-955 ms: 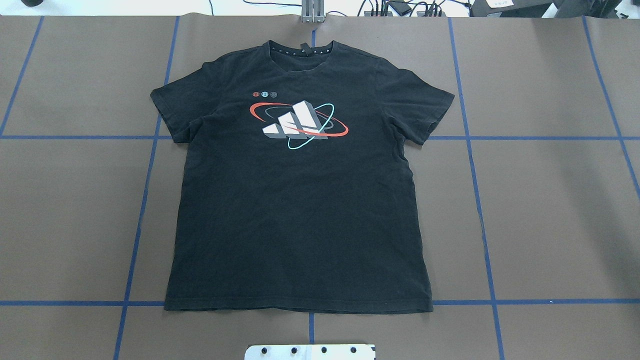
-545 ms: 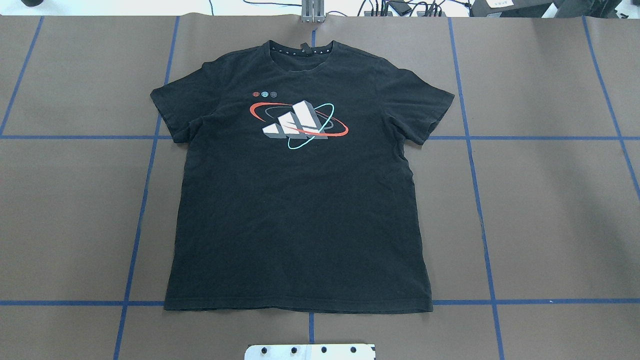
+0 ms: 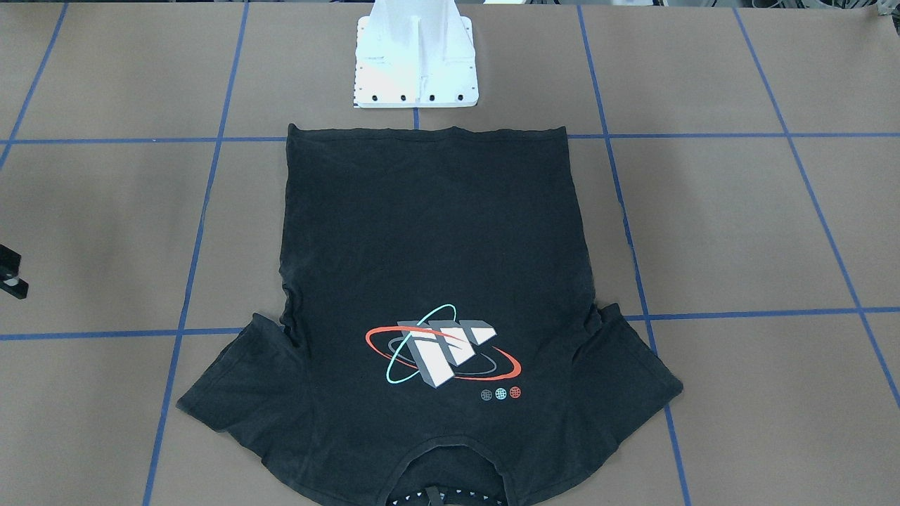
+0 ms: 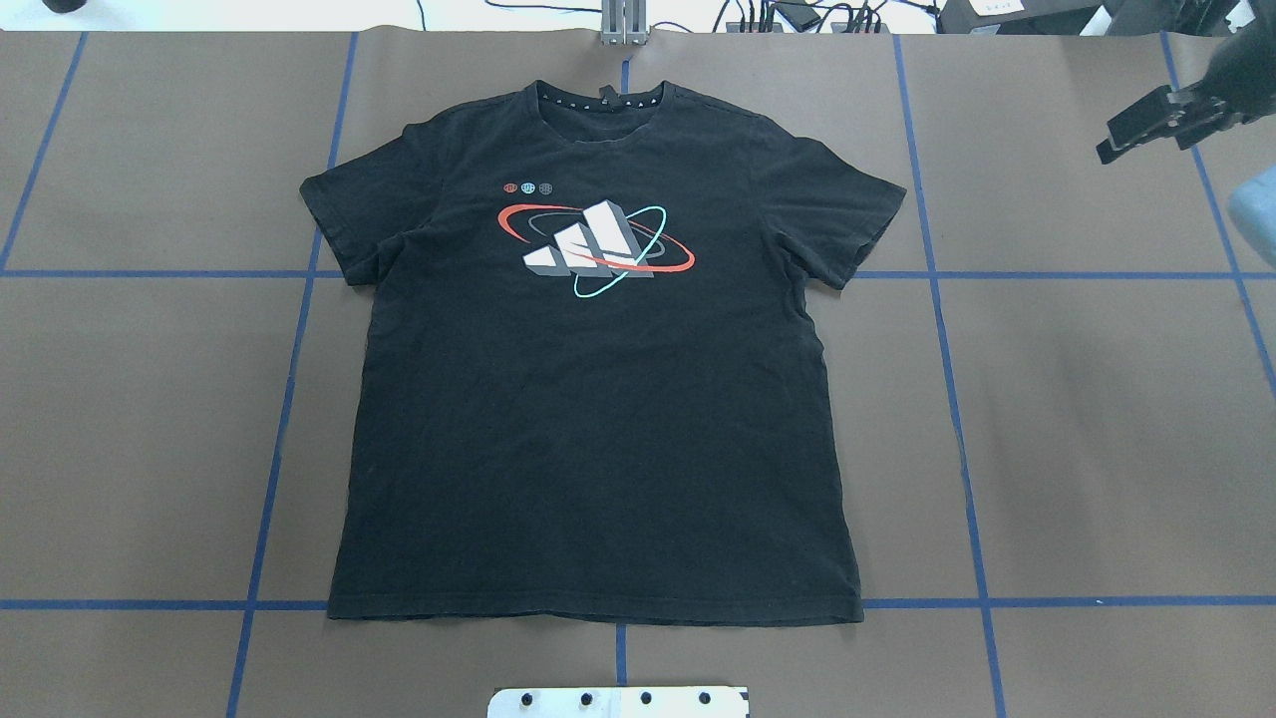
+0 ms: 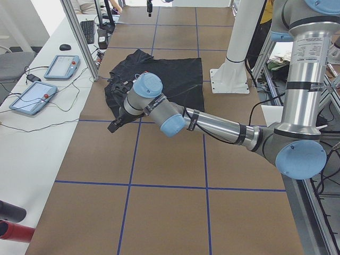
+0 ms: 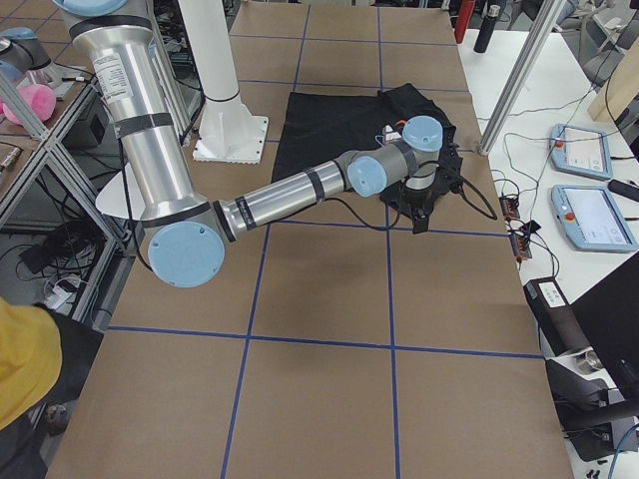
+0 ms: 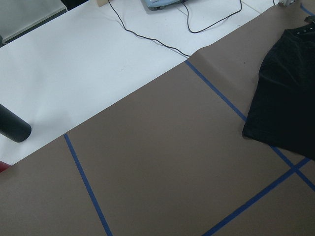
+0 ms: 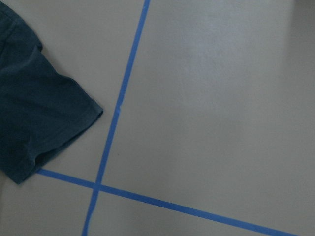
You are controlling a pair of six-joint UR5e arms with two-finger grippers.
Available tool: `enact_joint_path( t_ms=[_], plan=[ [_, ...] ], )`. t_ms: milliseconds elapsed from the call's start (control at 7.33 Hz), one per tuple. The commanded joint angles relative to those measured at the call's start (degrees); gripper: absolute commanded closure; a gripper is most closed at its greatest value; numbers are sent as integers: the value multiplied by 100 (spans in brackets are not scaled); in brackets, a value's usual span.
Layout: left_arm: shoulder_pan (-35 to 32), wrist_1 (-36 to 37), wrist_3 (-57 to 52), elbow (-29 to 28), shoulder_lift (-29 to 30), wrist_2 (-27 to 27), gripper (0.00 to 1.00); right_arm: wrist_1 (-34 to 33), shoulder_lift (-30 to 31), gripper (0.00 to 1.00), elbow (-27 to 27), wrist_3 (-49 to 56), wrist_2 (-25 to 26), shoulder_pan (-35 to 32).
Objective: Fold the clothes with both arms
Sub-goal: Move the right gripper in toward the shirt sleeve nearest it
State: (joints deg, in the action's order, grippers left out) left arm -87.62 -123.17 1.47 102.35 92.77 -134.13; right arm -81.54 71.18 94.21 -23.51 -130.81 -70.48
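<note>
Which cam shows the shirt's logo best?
Overhead exterior: the logo on the T-shirt is upright, sharp and unblocked. Front-facing shows it clearly too, but upside down. Both side views leave it too small or hidden to read. The wrist views catch only a sleeve.

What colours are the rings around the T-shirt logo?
Red and cyan, plus a faint grey one, around the logo on the T-shirt; clearest in the overhead view.

T-shirt (image 4: 598, 439): plain black. Logo (image 4: 595, 249): white blocks with grey sides, red and cyan rings. Dots (image 4: 528, 186) above it: red, cyan, grey. Table (image 4: 1087, 419): brown cover, blue tape (image 4: 1097, 274) grid. Left arm (image 5: 212, 125) and right arm (image 6: 290, 190): grey tube, light-blue joint caps. Right gripper (image 4: 1107, 140): black. Base (image 3: 416, 60): white.
</note>
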Motion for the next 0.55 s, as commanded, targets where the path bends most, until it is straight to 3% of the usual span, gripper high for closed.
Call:
enact_joint_path(
  t_ms=[0, 136, 409],
  plan=[
    [113, -216, 213, -14, -22, 9, 0, 1859, -524, 0, -1169, -1702, 492, 743],
    [122, -216, 213, -14, -22, 9, 0, 2661, -752, 1, -1847, -2223, 721, 964],
    [175, -216, 213, -14, -22, 9, 0, 3195, -921, 4, -2265, -2858, 1283, 1377]
  ],
)
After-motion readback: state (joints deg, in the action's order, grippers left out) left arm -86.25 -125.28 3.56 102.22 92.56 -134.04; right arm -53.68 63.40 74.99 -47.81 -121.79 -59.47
